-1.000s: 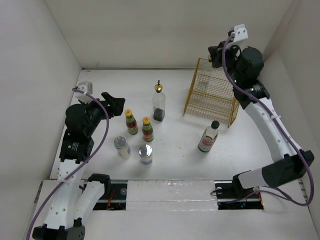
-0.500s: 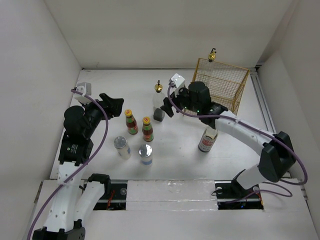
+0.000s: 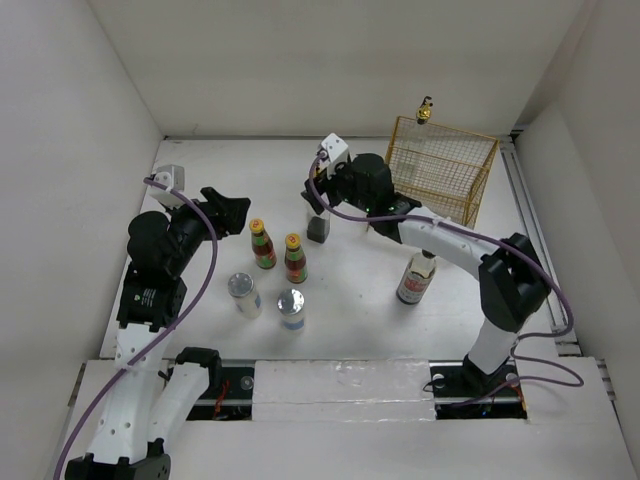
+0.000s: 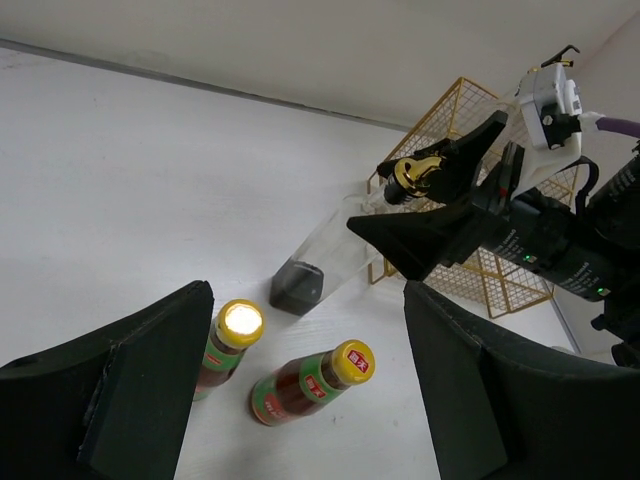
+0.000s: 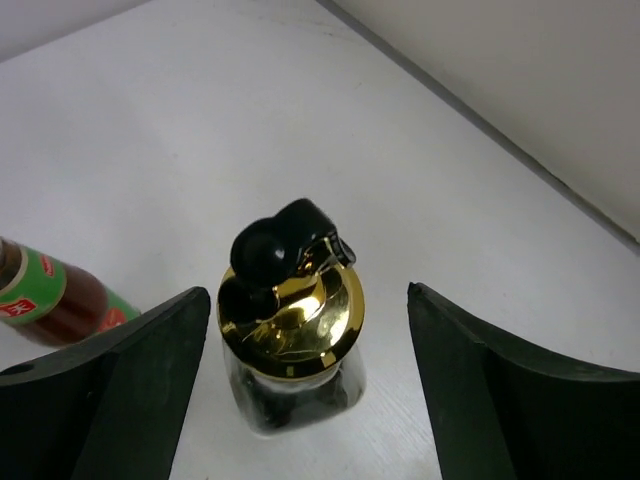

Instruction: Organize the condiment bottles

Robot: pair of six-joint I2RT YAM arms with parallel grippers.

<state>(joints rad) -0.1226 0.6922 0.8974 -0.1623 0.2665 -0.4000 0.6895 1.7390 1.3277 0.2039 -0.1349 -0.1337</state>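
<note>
Condiment bottles stand mid-way across the tabletop (image 3: 220, 170). A dark-bottomed glass cruet (image 5: 290, 315) sits toward the far edge, and the right gripper (image 5: 305, 390) is spread wide either side of its gold spout, not touching it. The left gripper (image 3: 232, 208), parted and empty, hovers beside an orange-capped red-sauce bottle (image 3: 263, 245).

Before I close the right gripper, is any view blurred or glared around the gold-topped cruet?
Right wrist: the cruet is sharp inside the open right gripper, small highlights on its gold top. Left wrist: the cap of one red-sauce bottle is blown out by glare. Top external: even light, soft shadows, no blur.
</note>
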